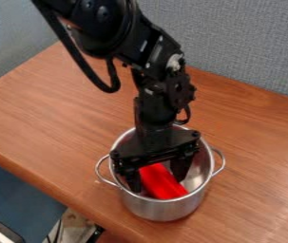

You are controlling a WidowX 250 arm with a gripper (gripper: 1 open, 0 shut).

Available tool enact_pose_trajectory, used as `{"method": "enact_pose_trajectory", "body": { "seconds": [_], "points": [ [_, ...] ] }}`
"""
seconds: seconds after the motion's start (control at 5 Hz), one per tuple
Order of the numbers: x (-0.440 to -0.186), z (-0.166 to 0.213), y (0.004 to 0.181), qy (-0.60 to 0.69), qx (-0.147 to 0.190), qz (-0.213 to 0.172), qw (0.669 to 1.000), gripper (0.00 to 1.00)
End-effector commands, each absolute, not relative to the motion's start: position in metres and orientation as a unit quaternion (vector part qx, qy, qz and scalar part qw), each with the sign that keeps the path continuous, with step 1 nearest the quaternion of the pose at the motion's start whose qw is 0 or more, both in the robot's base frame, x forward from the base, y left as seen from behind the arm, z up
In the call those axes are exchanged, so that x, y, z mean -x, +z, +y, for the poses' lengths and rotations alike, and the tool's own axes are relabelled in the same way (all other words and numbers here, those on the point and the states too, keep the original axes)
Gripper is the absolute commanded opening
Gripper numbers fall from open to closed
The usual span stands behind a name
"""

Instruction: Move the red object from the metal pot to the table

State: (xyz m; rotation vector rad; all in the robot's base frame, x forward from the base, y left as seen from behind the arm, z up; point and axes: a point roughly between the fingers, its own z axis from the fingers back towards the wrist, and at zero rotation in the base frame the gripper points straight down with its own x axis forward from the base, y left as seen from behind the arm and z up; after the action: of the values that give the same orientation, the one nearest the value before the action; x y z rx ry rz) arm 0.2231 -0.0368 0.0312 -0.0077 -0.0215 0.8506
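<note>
The metal pot (184, 203) stands near the table's front edge. Inside it the red object (163, 182) leans tilted against the pot's wall. My gripper (158, 165) hangs straight down into the pot's mouth, open, its black fingers spread to either side of the red object's upper end. Whether the fingers touch the red object I cannot tell. The reddish-brown table (57, 104) stretches around the pot.
The black arm (121, 38) with looping cables rises from the gripper toward the upper left. A grey-blue wall stands behind the table. The table's front edge (38, 176) runs just left of the pot, with floor below.
</note>
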Motion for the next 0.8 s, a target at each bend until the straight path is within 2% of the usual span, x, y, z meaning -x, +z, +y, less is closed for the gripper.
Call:
{"method": "enact_pose_trajectory", "body": {
  "seconds": [0.0, 0.6],
  "points": [
    [-0.2268, -0.0396, 0.0403, 0.407, 0.012, -0.03, 0.913, 1.0],
    [-0.2281, -0.0408, 0.0427, 0.402, 0.013, -0.035, 0.915, 1.0]
  ]
}}
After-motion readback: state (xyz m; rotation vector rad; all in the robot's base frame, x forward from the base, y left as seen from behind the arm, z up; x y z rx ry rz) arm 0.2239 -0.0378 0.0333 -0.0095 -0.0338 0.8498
